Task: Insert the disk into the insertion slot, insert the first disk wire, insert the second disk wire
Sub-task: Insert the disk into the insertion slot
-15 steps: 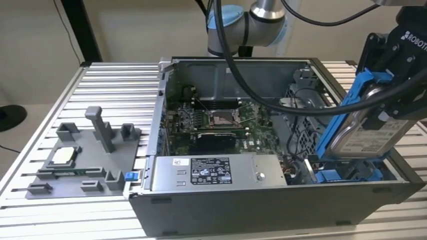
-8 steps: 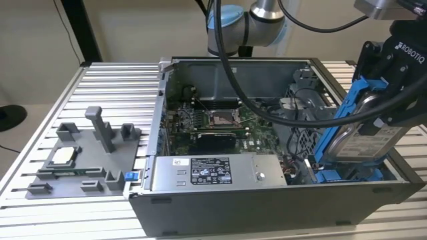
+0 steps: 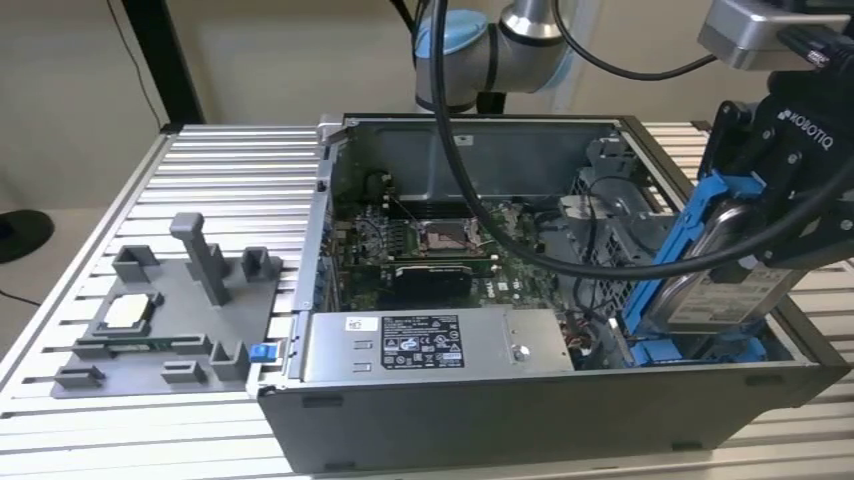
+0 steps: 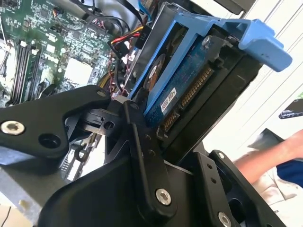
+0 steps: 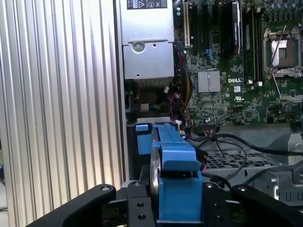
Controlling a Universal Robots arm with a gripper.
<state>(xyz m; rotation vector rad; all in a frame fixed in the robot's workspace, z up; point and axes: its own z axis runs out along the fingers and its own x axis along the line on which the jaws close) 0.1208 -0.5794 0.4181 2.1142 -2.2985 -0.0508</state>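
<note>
— What is seen of the surface and the room?

— A ribbed aluminium table (image 3: 200, 170) is seen, backed by a plain beige wall (image 3: 267, 60). An open computer case (image 3: 534, 430) is set at the middle of the exterior view. Its motherboard (image 3: 441, 240) is exposed, and a grey power supply box (image 3: 427, 345) is laid along its near edge. At the lower left of that frame a grey fixture plate (image 3: 160, 330) is laid on the table. In the second wrist view a person's arm (image 4: 265, 153) is seen past the disk.

— And the tool?

— The gripper (image 5: 177, 203) is clenched on the disk (image 3: 727, 285), which is pinched across its blue carrier between the two fingers (image 4: 140, 142).

— Where is the disk held?

— At the right of the exterior view, on edge and tilted, with its lower end at the mouth of the insertion slot (image 3: 694, 352), by the blue tabs. Most of it is seen above the case rim. Whether the slot is touched cannot be told.
</note>
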